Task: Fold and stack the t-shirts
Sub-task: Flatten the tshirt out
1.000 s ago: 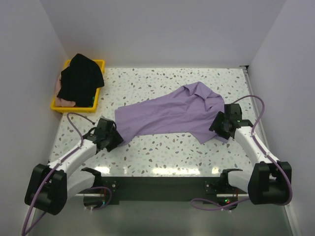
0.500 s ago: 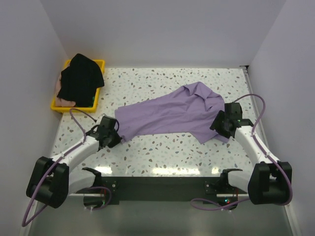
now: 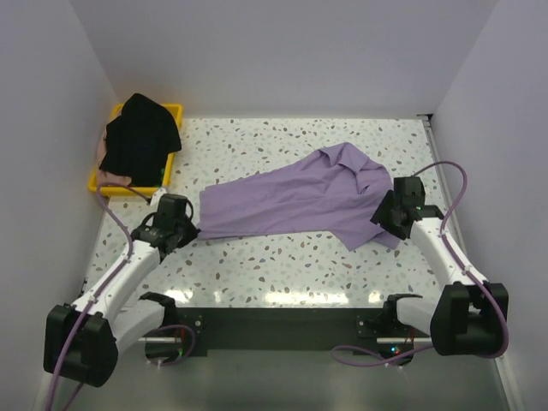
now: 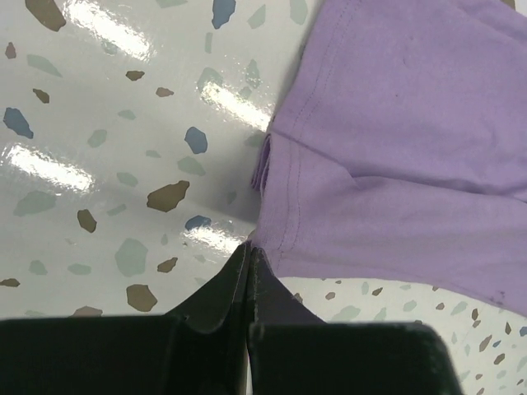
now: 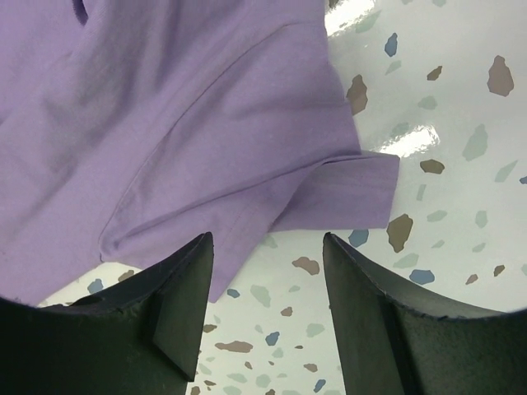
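The yellow tray (image 3: 174, 111) sits in the far left corner of the bench (image 3: 282, 257), against the left wall (image 3: 51, 128). Its top is glossy speckled terrazzo, glare showing along the near edge.

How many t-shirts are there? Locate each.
3: lavender t-shirt on the table; black t-shirt in the yellow tray; pale pink t-shirt peeking beneath it. Others may be hidden.

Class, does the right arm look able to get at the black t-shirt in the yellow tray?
Probably not. The black t-shirt lies in the yellow tray at the far left; the right gripper hangs open over the right edge of the lavender t-shirt, and the left arm lies between.
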Motion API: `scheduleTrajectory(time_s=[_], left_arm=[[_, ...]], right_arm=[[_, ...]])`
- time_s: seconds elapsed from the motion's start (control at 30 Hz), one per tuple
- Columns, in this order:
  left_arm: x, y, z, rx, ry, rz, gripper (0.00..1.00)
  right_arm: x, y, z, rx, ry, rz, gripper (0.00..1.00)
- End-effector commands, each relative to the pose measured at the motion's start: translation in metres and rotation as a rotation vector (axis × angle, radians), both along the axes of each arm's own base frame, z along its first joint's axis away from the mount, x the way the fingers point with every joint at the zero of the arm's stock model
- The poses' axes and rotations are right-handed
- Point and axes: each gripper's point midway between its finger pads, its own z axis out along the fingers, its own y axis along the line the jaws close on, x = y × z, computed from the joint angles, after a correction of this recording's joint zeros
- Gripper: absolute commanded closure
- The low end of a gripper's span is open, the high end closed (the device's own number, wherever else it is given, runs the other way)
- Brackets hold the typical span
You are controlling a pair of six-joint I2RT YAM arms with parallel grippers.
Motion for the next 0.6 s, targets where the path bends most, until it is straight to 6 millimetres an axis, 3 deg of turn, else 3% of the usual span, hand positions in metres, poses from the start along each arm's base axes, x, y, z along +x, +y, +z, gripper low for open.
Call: scheduleTrajectory(time_s=[0.0,0.07,0.1,0.13,0.23,0.57], left_arm=[[0.001,0.004,0.006,0.015,0.002,-0.001,1.00],[-0.002,-0.001,0.000,-0.010,0.034,-0.015,1.00],[-0.004,-0.002,-0.003,-0.017,0.049,-0.014,0.93],[-0.007,-0.004,-0.006,-0.029,0.060,-0.007,0.78],[-0.010,-0.008,-0.011,-0.066,0.060,-0.002,0.63],[-0.008,-0.018,-0.021,-0.107,0.065,-0.014,0.51]], right_arm=[[0.006,-0.007,0.010,-0.029,-0.015,-0.020,0.40],[0.005,-0.007,0.009,-0.026,-0.014,-0.020,0.40],[0.005,-0.006,0.009,-0.025,-0.012,-0.019,0.40],[0.005,-0.006,0.009,-0.023,-0.017,-0.020,0.40],[0.006,-0.005,0.008,-0.020,-0.018,-0.016,0.40],[0.014,0.001,0.004,0.009,-0.020,0.011,0.40]])
